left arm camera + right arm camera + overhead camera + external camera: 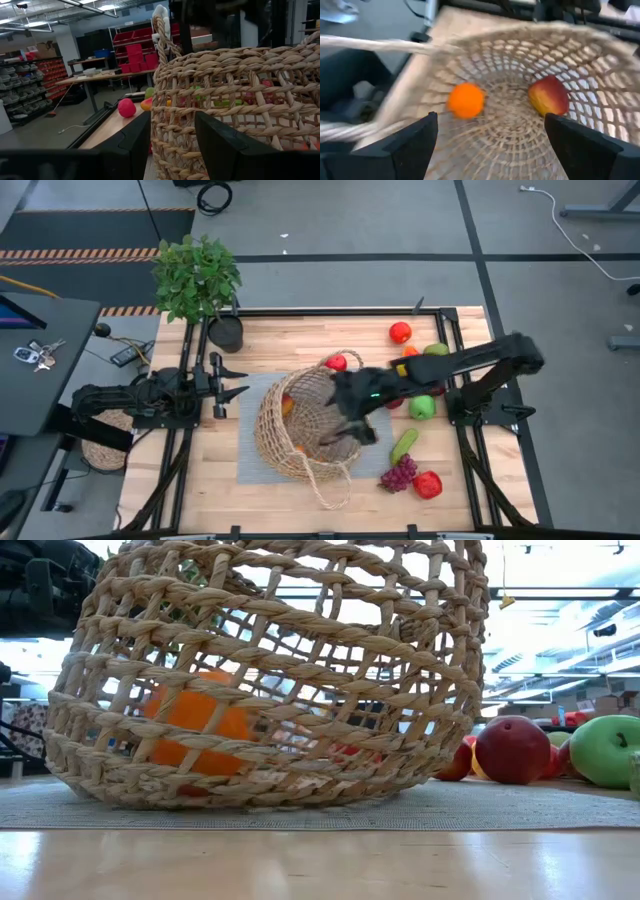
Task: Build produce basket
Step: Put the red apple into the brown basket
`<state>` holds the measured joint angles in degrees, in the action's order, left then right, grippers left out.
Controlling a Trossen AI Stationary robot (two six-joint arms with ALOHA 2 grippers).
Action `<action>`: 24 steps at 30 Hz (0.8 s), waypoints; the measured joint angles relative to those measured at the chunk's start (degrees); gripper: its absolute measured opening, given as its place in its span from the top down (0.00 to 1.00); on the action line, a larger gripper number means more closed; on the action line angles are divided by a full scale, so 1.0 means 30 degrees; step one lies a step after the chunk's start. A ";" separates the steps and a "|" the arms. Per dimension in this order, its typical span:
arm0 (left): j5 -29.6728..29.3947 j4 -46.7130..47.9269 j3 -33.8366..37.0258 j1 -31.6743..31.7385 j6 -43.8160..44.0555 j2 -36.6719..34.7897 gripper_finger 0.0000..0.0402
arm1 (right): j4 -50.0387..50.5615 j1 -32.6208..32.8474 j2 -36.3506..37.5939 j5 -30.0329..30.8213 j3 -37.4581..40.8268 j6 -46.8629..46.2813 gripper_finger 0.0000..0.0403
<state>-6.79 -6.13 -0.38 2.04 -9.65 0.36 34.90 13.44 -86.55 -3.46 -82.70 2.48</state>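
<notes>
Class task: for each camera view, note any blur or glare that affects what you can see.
Right wrist view: motion blur smears the basket rim, orange and apple. Low view: bright backlight glares behind the weave. High view: right arm over the basket slightly smeared. Left wrist view: sharp.

Tan woven basket (300, 430), orange (465, 100) and red-yellow apple (549, 95) inside; purple grapes (398, 474), green cucumber (404, 444)

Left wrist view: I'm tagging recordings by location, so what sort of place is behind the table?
Probably a workshop or lab: shelves of red storage bins, a long workbench, and a bare concrete floor.
</notes>
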 joint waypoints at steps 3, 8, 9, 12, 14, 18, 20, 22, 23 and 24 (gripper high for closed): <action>0.0005 0.0000 -0.0002 -0.0002 0.0007 0.0000 0.60 | 0.1516 0.1248 0.1854 0.0833 0.0078 -0.0502 0.13; 0.0003 0.0000 -0.0007 -0.0001 0.0005 0.0000 0.60 | 0.4484 0.4240 0.4176 0.4447 0.1361 -0.2421 0.14; 0.0007 0.0000 -0.0005 0.0000 0.0007 0.0000 0.60 | 0.4713 0.4807 0.4612 0.5118 0.1938 -0.2946 0.14; 0.0004 0.0000 -0.0004 -0.0004 0.0005 0.0000 0.60 | 0.4831 0.6076 0.5902 0.5861 0.4120 -0.4783 0.14; 0.0000 0.0000 0.0000 0.0000 0.0007 0.0000 0.60 | 0.4590 0.6554 0.6585 0.5707 0.5914 -0.6011 0.14; 0.0001 0.0000 -0.0006 -0.0003 0.0007 0.0000 0.60 | 0.2517 0.8173 0.7412 0.5613 0.9888 -0.7430 0.14; 0.0000 0.0000 -0.0002 0.0000 0.0000 0.0000 0.60 | 0.1241 0.9296 0.7320 0.5270 1.1503 -0.7454 0.14; 0.0007 0.0000 0.0000 -0.0007 0.0007 0.0000 0.60 | 0.0061 1.0440 0.6913 0.5040 1.2659 -0.7848 0.14; 0.0007 0.0000 -0.0007 0.0000 0.0000 0.0000 0.60 | -0.0522 1.0948 0.6626 0.4892 1.2977 -0.8166 0.14; 0.0002 0.0000 -0.0006 -0.0005 0.0007 0.0000 0.60 | -0.0852 1.1436 0.6335 0.4700 1.3147 -0.8479 0.14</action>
<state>-6.78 -6.13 -0.40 2.03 -9.63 0.36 32.34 47.75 -67.55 10.64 -43.25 -22.95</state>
